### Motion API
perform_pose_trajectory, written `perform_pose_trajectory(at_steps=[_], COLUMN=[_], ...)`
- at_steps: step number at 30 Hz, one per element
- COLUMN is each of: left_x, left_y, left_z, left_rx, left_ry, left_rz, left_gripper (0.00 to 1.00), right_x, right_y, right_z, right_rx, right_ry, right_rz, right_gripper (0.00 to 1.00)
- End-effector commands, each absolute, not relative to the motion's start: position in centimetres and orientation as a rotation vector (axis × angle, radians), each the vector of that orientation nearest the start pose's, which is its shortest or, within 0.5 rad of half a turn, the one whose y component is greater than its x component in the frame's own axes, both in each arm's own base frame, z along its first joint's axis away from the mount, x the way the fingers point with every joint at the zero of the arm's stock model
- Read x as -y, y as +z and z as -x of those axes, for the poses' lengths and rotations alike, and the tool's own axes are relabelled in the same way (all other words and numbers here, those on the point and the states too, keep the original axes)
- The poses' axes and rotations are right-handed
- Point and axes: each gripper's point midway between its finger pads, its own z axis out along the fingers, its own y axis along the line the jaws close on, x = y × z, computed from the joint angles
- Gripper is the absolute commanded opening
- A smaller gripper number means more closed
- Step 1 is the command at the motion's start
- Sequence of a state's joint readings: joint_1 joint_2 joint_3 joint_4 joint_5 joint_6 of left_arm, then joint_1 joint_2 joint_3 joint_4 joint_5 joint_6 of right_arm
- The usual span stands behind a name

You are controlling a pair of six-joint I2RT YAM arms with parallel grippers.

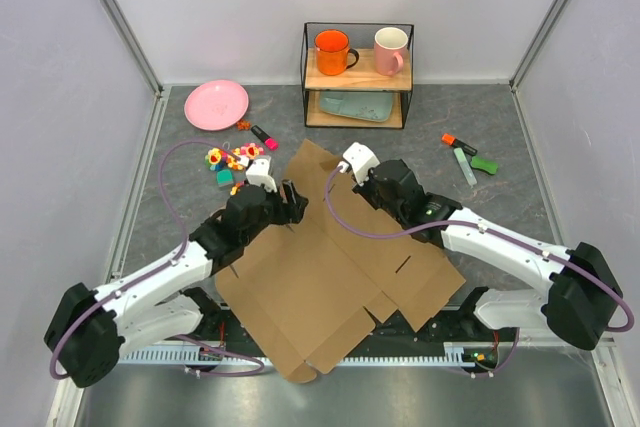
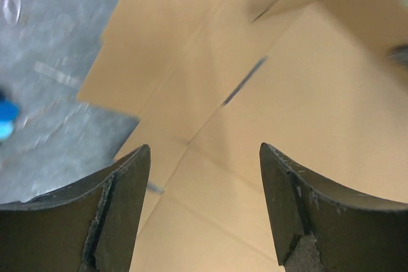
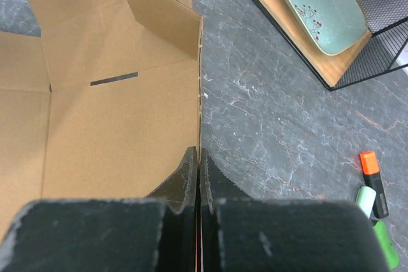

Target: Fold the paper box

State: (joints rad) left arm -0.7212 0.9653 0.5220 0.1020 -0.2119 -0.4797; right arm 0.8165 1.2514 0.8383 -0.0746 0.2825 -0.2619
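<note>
The paper box [image 1: 320,277] is a flat brown cardboard sheet with flaps and crease lines, spread over the middle of the table. My right gripper [image 1: 368,185] is shut on the sheet's far right edge; in the right wrist view the fingers [image 3: 199,160] pinch the cardboard edge [image 3: 199,81], with a flap standing up ahead. My left gripper [image 1: 296,209] is open above the sheet's far left part; in the left wrist view the fingers [image 2: 134,183] stand wide apart over bare cardboard [image 2: 255,93] with a slot in it.
A wire shelf [image 1: 357,75] with an orange mug, a pink mug and a green tray stands at the back. A pink plate [image 1: 216,104] lies back left. Small toys [image 1: 232,160] and a marker lie left of the sheet. Highlighters [image 1: 465,155] lie at the right.
</note>
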Motion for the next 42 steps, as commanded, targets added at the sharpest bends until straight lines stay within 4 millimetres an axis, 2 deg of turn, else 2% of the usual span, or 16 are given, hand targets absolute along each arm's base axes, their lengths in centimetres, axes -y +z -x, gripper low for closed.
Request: perform_pose_trajectory(at_steps=[1, 2, 6, 12, 19, 25, 29, 30, 32, 33, 34, 37, 42], left_x=[18.3, 18.3, 18.1, 17.5, 19.0, 19.1, 19.7, 19.9, 20.3, 20.4, 20.7, 20.9, 21.2], left_y=[9.5, 8.5, 6.5, 5.6, 4.1, 3.1, 3.6, 3.8, 4.0, 4.3, 4.4, 4.4, 4.3], left_z=[-25.6, -25.5, -25.7, -26.6, -27.3, -27.0, -26.7, -26.7, -26.3, -26.2, -26.0, -25.4, -24.7], left_rx=[-2.202, -2.241, -2.288, -2.294, -2.335, -2.354, -2.322, -2.307, -2.300, -2.281, -2.278, -2.259, -2.242], left_ry=[-0.491, -0.500, -0.517, -0.530, -0.680, -0.698, -0.760, -0.779, -0.815, -0.834, -0.854, -0.892, -0.928], left_rz=[0.092, 0.104, 0.189, 0.231, 0.237, 0.253, 0.218, 0.203, 0.181, 0.173, 0.162, 0.152, 0.139], left_gripper=[0.77, 0.77, 0.77, 0.77, 0.75, 0.72, 0.60, 0.50, 0.42, 0.34, 0.31, 0.25, 0.28], right_x=[-25.4, -25.6, -25.8, -25.7, -25.9, -25.9, -25.8, -25.7, -25.8, -25.8, -26.0, -26.3, -26.2], right_y=[19.9, 19.8, 19.7, 19.6, 19.8, 20.1, 19.9, 19.9, 19.4, 19.6, 19.1, 18.8, 19.1], right_z=[-30.0, -29.9, -29.7, -29.4, -29.5, -29.4, -29.6, -29.7, -29.9, -30.1, -30.1, -30.4, -30.9], right_rx=[-1.774, -1.778, -1.780, -1.778, -1.774, -1.761, -1.765, -1.771, -1.788, -1.790, -1.813, -1.839, -1.868], right_ry=[0.157, 0.165, 0.187, 0.193, 0.203, 0.213, 0.200, 0.193, 0.191, 0.202, 0.221, 0.270, 0.322], right_rz=[0.903, 0.907, 0.921, 0.922, 0.916, 0.913, 0.906, 0.898, 0.894, 0.890, 0.891, 0.888, 0.860], right_gripper=[0.00, 0.00, 0.00, 0.00, 0.00, 0.00, 0.00, 0.00, 0.00, 0.00, 0.00, 0.00, 0.00])
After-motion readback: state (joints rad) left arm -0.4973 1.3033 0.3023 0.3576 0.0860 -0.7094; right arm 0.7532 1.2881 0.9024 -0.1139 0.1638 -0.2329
